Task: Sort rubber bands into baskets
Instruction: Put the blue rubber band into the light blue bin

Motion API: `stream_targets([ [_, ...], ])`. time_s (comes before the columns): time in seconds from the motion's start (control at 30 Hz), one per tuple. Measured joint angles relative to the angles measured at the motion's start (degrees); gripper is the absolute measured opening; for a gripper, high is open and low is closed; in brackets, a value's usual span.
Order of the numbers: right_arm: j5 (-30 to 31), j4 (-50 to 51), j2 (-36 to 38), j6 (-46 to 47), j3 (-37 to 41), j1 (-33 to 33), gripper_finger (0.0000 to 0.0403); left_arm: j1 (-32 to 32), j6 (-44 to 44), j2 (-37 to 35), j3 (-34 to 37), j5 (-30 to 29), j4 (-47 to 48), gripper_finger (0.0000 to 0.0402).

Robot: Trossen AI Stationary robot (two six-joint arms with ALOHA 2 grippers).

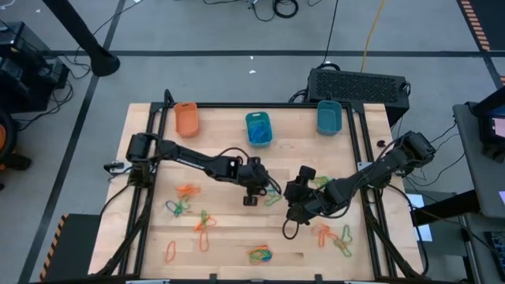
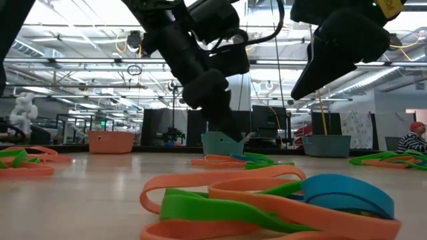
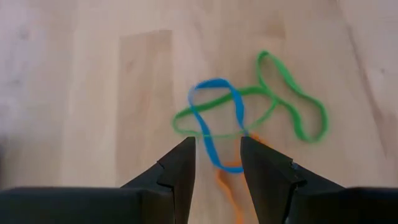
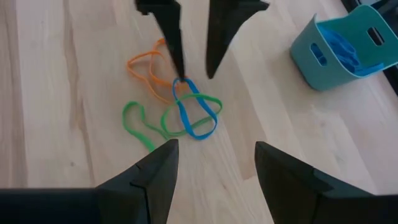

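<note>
Three baskets [image 1: 258,128]; one orange, two teal

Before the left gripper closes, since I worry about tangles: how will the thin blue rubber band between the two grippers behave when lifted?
The thin blue rubber band will probably hang limp, since it lies in loose curves. It crosses a green band and an orange band, so those may well lift with it. The open left gripper should find it light.
</note>
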State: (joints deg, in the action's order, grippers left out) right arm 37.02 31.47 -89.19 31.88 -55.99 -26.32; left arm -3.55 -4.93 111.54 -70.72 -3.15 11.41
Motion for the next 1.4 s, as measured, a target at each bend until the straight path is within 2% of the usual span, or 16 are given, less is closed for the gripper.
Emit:
stream_targets([
  [0.27, -1.14, 0.41, 0.00, -0.02, 0.00, 0.00, 0.0203, -0.02, -0.02, 0.76, 0.00, 6.67, -0.07, 0.0136],
  [0.53, -1.12, -1.11, 0.00, -0.04, 0.00, 0.00, 0.0203, -0.24, -0.04, 3.52, 0.00, 6.41, -0.90, 0.0136],
  [1.03, -0.95, -1.36, 0.00, -0.87, 0.00, 0.00, 0.0203, -0.24, -0.05, 3.59, 0.00, 5.10, -0.64, 0.0133],
  [1.13, -0.95, -1.36, 0.00, -0.87, 0.00, 0.00, 0.0203, -0.24, -0.07, 3.59, 0.00, 3.33, -0.60, 0.0111],
  [1.33, -0.95, -1.36, 0.00, -1.08, 0.00, 0.00, 0.0203, -0.24, -1.15, 3.59, 0.00, 2.79, -0.65, 0.0021],
  [1.4, -0.95, -1.36, 0.00, -1.09, 0.00, -0.02, 0.0203, -0.24, -1.87, 3.59, 0.00, 2.64, -0.65, 0.0008],
])
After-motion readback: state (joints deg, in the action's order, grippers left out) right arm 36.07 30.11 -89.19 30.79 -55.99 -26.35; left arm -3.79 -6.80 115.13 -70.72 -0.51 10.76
